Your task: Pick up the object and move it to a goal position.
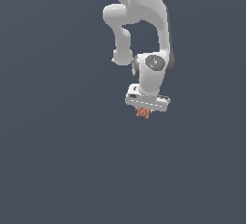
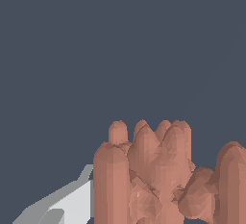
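The object (image 1: 142, 113) is a tiny orange-red cluster of knobs. It sits directly under the white gripper (image 1: 144, 109), between its fingers. In the wrist view the object (image 2: 158, 170) fills the lower part of the picture, with several rounded lobes pointing away from the camera. One grey-white finger (image 2: 72, 201) presses against the object's side. The other finger is hidden behind the lobes. The gripper looks shut on the object.
The white arm (image 1: 144, 21) reaches down from the top of the exterior view. All around it is a plain dark blue-grey surface (image 1: 57, 146) with no other objects or marks in view.
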